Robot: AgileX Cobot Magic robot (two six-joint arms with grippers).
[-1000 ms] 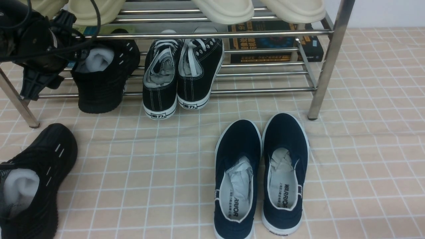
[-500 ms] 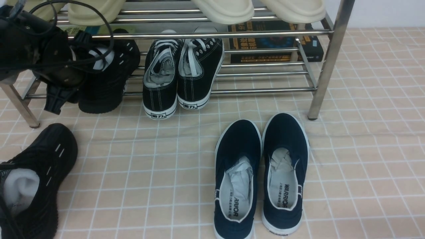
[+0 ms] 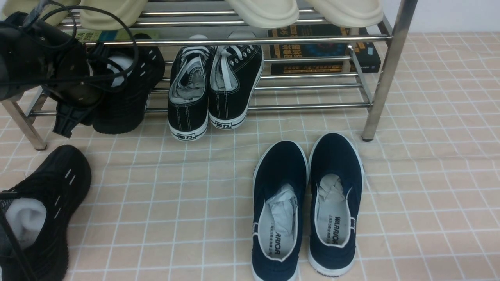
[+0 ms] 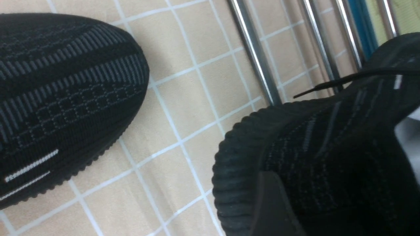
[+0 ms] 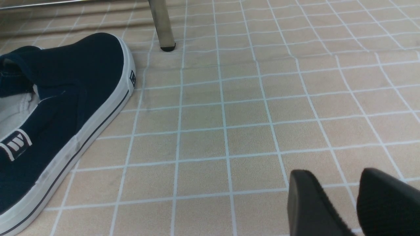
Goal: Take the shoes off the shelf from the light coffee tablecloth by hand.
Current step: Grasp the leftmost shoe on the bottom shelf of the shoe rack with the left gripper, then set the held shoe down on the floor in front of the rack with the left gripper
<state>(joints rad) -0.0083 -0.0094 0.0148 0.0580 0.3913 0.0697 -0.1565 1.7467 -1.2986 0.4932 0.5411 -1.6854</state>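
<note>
The left gripper [image 3: 76,111] reaches the black knit sneaker [image 3: 125,97] on the shelf [image 3: 273,106], its fingers [image 4: 272,209] spread at the heel. Next they must clench and lift it off the shelf. The right gripper [image 5: 343,203] fingers stand apart, empty.

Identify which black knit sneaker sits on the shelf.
The sneaker beside the left gripper, next to the canvas lace-ups; its mate lies on the tablecloth.

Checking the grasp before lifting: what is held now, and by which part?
Cannot tell: left gripper has a finger against the heel of the black knit sneaker on the shelf; right gripper empty.
</note>
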